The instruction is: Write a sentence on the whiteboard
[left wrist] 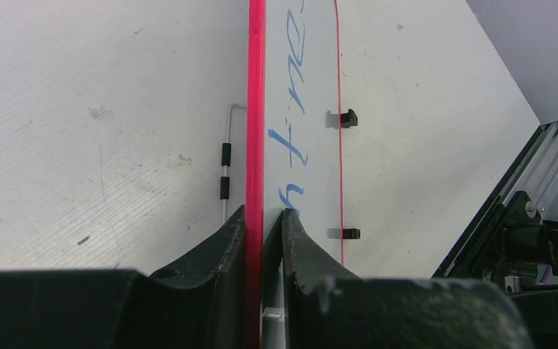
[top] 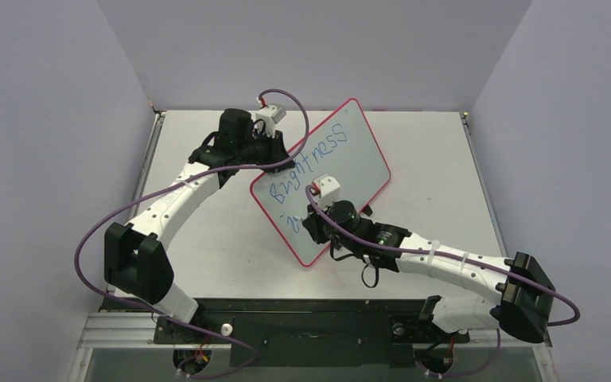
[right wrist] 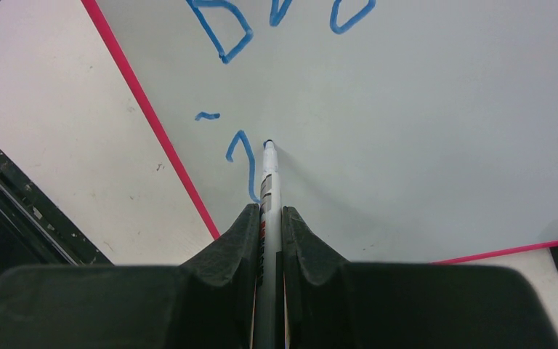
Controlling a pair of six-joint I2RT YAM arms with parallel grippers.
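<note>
A flat rectangular whiteboard (top: 363, 151) with rounded corners and a thin red-pink rim is seen propped up at a tilt diagonally over the middle of the pale grey table (top: 437, 175), one corner towards the back wall and another towards the arm bases. The sentence (top: 312, 159) is written on its white face in blue marker ink. The word "Brightness" can be read in the overhead view. Below it only a short dash and a hooked stroke of a second line are visible; the rest is not written yet. In the right wrist view a capital "B" is seen at the top.

The left gripper (left wrist: 264, 216) is clamped on the board's red-pink rim, one black finger on either side. Two small black clips (left wrist: 348, 118) are seen on the opposite edge.

The right gripper (right wrist: 269, 212) is closed on a slim white-barrelled marker (right wrist: 269, 178), whose dark tip is held at the board's face, just beside the hooked stroke. No brand or label can be made out on the barrel.
</note>
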